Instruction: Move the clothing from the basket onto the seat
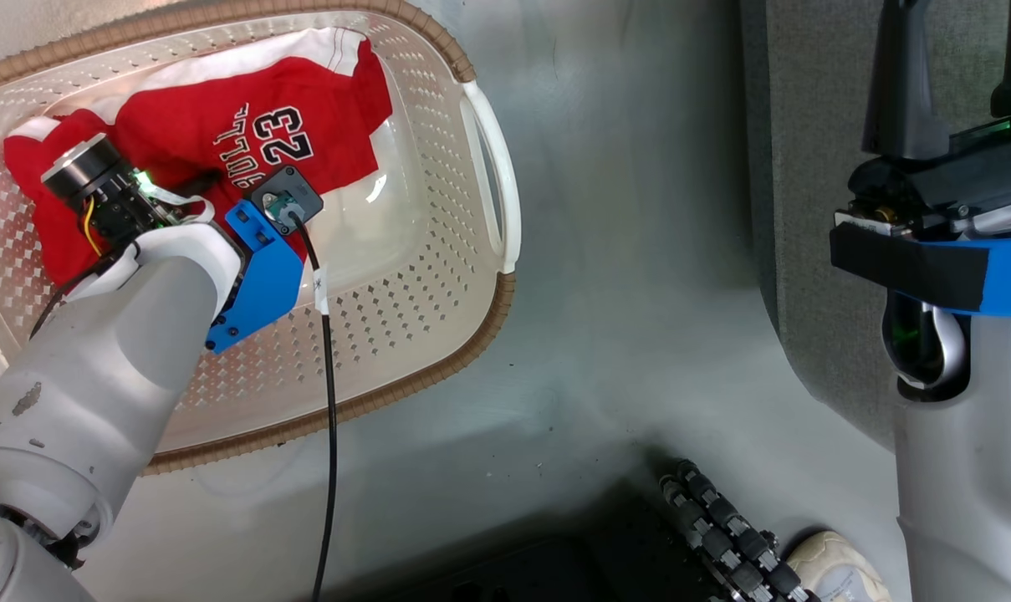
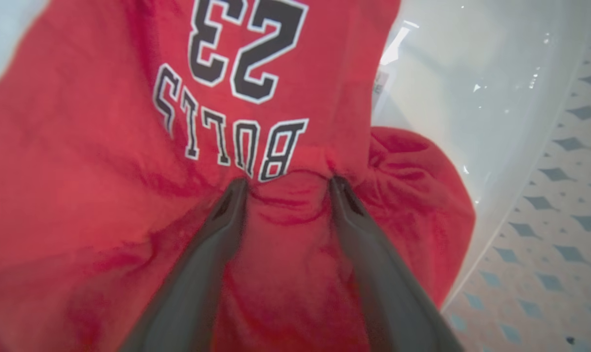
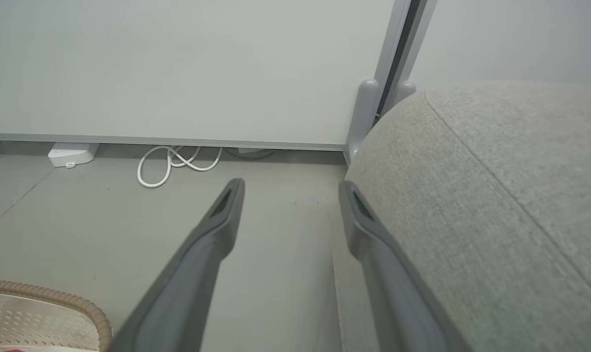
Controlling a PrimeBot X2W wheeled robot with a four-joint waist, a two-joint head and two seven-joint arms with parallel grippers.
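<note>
Red jersey (image 1: 338, 92) sprawls lengthwise along the basket (image 1: 438, 276); left end effector (image 2: 286, 183) spread, tips pressing the cloth; right end effector (image 3: 290, 186) spread, empty.

The left arm (image 1: 95, 351) reaches forward and down. The left jaws stand well apart, fingertips (image 2: 234, 195) level; whether anything is pinched between them is hard to tell. The right arm (image 1: 965, 502) extends forward, the right jaws spread wide, fingers (image 3: 217, 230) straight.
</note>
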